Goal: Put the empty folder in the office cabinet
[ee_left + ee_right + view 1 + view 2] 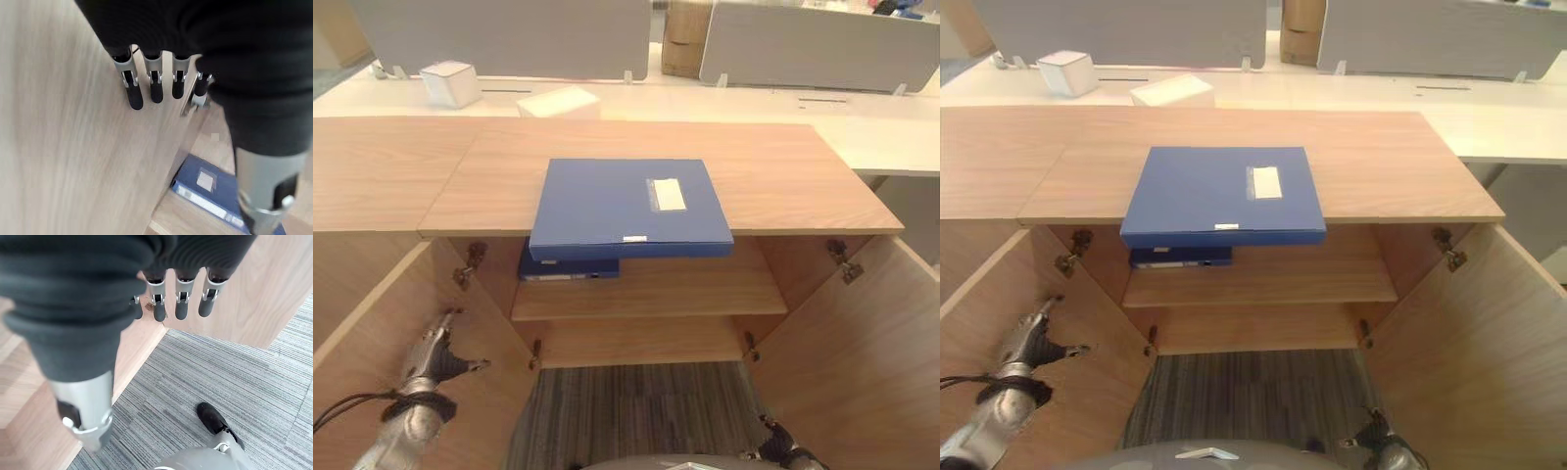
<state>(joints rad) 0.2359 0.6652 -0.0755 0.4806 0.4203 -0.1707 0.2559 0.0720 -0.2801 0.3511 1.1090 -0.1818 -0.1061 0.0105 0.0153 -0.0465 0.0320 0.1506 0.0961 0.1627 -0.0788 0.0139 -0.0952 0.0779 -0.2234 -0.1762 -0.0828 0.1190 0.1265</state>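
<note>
We look down on grey striped carpet (636,411) between two open wooden doors. Beyond the wood-topped unit runs a long white bench (862,127), backed by grey divider panels (509,34). A white box (450,82) sits on it, and a cardboard box (683,39) stands behind.

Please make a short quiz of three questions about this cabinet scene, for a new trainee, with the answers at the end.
1. True or false: the blue folder on the cabinet top juts out over its front edge.
2. Where does the second blue folder lie?
A. on the carpet
B. on the shelf inside the cabinet
C. on the white desk
3. Fill in: the left hand is by the open left ____, and the right hand is low by the open right one.

Key:
1. True.
2. B, at the shelf's left end, under the jutting folder.
3. Door; both hands have straight fingers and hold nothing.
</note>
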